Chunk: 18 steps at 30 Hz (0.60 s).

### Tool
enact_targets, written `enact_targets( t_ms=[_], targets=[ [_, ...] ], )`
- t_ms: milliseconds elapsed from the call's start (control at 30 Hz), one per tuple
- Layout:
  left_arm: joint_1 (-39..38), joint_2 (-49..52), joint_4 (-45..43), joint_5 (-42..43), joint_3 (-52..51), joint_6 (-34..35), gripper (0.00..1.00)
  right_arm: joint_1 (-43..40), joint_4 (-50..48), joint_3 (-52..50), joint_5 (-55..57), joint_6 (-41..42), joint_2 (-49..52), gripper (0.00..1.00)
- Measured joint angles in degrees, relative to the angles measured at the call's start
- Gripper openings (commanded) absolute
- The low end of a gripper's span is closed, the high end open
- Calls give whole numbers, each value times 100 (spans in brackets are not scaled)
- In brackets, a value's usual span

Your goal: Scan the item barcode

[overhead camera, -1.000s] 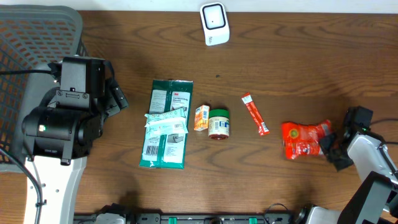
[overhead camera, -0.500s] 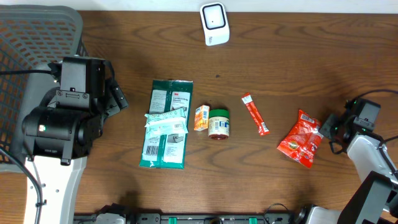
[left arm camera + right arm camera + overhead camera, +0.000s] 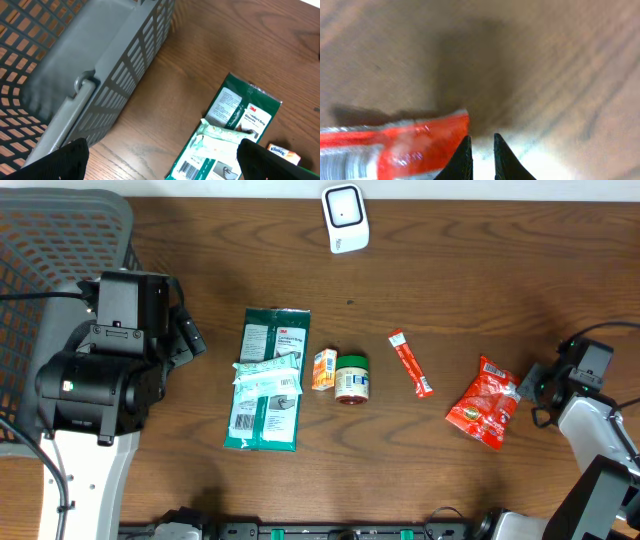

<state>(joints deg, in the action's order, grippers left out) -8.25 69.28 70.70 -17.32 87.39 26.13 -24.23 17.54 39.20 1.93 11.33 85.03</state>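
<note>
1. Your right gripper [image 3: 481, 150] has its fingers parted by only a narrow slit. Bare table [image 3: 480, 280] shows through the slit, and nothing is pinched in it.
2. The red snack packet [image 3: 395, 150] lies flat on the wood just to the left of those fingertips in the right wrist view. Its near corner is close beside the left finger. You cannot tell from the blurred picture whether they touch.
3. From overhead, the same red snack packet [image 3: 483, 405] sits tilted just in front of your right gripper [image 3: 528, 388], towards the middle of the table.
4. Your left gripper [image 3: 160, 165] is spread wide and holds nothing. Its two dark fingers [image 3: 65, 160] stand at the lower corners of the left wrist view.
5. Ahead of the left gripper and to its right lies the green gloves pack [image 3: 230, 125], with a small orange packet [image 3: 282, 151] just past it. The grey basket [image 3: 100, 65] is ahead to its left.
6. Beyond the red snack packet from your right gripper, well apart, lie a red stick sachet [image 3: 410, 364] and a green-lidded jar [image 3: 351, 378].
7. The white scanner [image 3: 345, 218] stands at the far table edge, well apart from both grippers.
</note>
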Motion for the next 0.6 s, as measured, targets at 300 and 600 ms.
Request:
enact_targets(
  t_ms=[300, 600],
  targets=[
    [0, 0, -2, 0, 0, 0, 95, 0, -146, -251, -568, 796, 0, 4],
    [0, 0, 0, 0, 0, 0, 95, 0, -955, -273, -1110, 789, 0, 5]
  ],
)
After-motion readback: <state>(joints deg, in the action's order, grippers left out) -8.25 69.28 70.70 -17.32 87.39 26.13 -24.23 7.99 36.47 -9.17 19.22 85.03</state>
